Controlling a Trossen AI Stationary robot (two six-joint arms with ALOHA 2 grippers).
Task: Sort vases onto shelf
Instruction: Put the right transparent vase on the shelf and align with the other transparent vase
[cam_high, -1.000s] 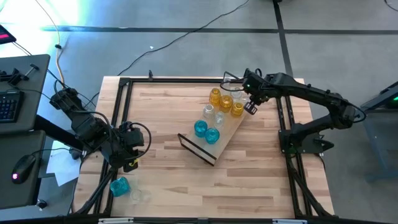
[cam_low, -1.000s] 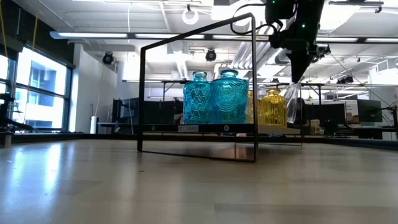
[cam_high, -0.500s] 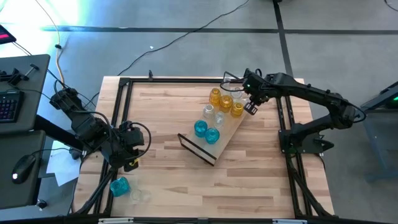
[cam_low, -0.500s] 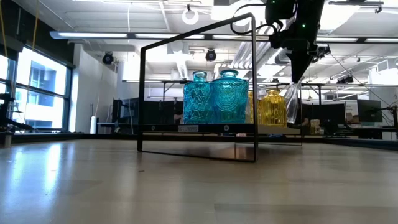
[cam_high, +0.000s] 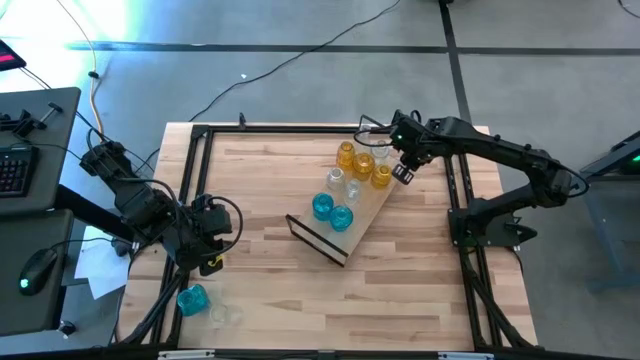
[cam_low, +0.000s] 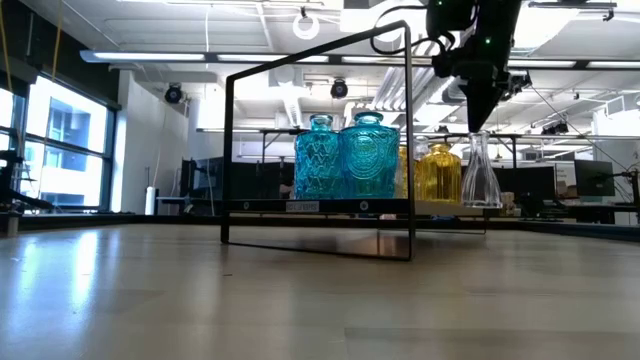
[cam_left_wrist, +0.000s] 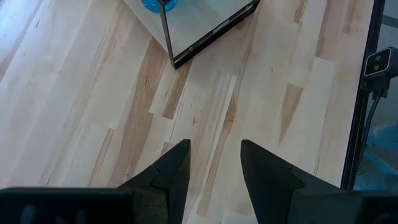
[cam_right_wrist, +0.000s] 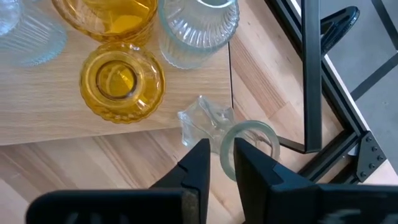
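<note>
The shelf (cam_high: 365, 215), a light-wood board with black wire end frames, lies slantwise on the table. On it stand amber vases (cam_high: 364, 165), teal vases (cam_high: 322, 206) and clear vases (cam_high: 336, 178). A slim clear vase (cam_low: 482, 175) stands upright at the shelf's far right corner. My right gripper (cam_right_wrist: 221, 152) is right above it, slightly open, with the wall of the vase's mouth (cam_right_wrist: 225, 149) in the gap. My left gripper (cam_left_wrist: 214, 168) hangs open over bare wood at the table's left. My right gripper points down at the clear vase's mouth rim (cam_right_wrist: 225, 149), one finger (cam_right_wrist: 249, 168) over the mouth opening and the other (cam_right_wrist: 196, 165) outside it. Whether either finger touches the rim, I cannot tell. The vase stands upright on its own base.
A teal vase (cam_high: 192, 298) and a clear vase (cam_high: 220, 313) lie by the table's near left corner. Black frame rails (cam_high: 455, 190) run along the table's edges, one of them close to the right gripper. Bare wood lies between the shelf and my left gripper.
The slim clear vase hung tilted below my right gripper's fingers one second ago and half a second ago. Now it stands upright under them. Neither arm has moved.
</note>
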